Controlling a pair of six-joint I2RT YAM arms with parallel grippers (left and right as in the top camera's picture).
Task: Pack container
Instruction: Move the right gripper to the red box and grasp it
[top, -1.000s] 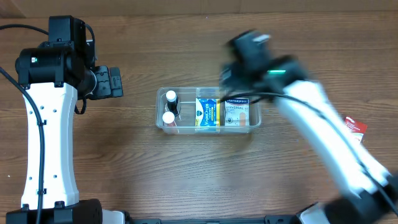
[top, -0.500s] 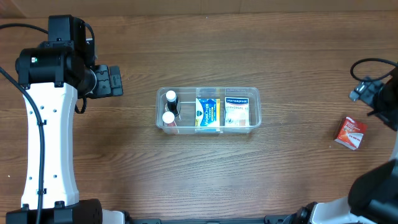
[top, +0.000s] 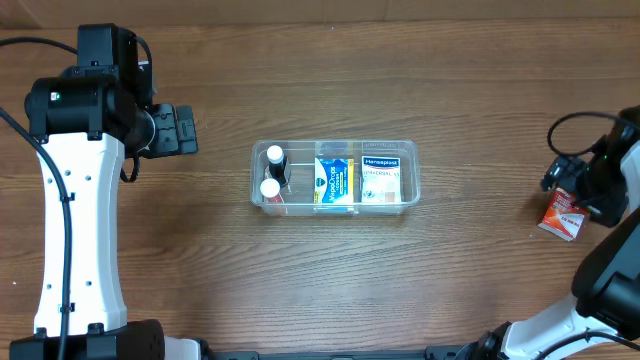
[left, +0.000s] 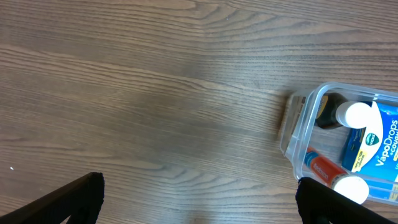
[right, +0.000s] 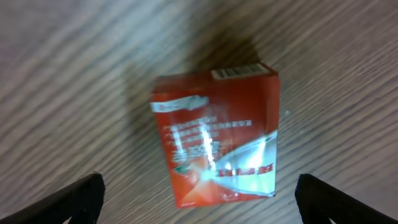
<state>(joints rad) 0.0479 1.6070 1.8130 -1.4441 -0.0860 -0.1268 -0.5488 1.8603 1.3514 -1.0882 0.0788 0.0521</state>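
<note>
The clear plastic container (top: 334, 204) sits mid-table and holds two small bottles (top: 273, 172), a blue-yellow VapoDrops box (top: 334, 181) and a Hansaplast box (top: 386, 179). Its left end shows in the left wrist view (left: 300, 142). A red box (top: 561, 215) lies flat on the table at the far right; it sits in the middle of the right wrist view (right: 214, 144). My right gripper (top: 574, 195) is open above the red box, fingers wide on either side (right: 199, 202), not touching it. My left gripper (top: 190, 131) is open and empty, left of the container (left: 199, 202).
The wooden table (top: 330, 280) carries nothing else. A black cable (top: 570, 125) loops off the right arm near the table's right edge.
My right arm has swung from over the container to the far right and come down over the red box. The left arm has not moved.
</note>
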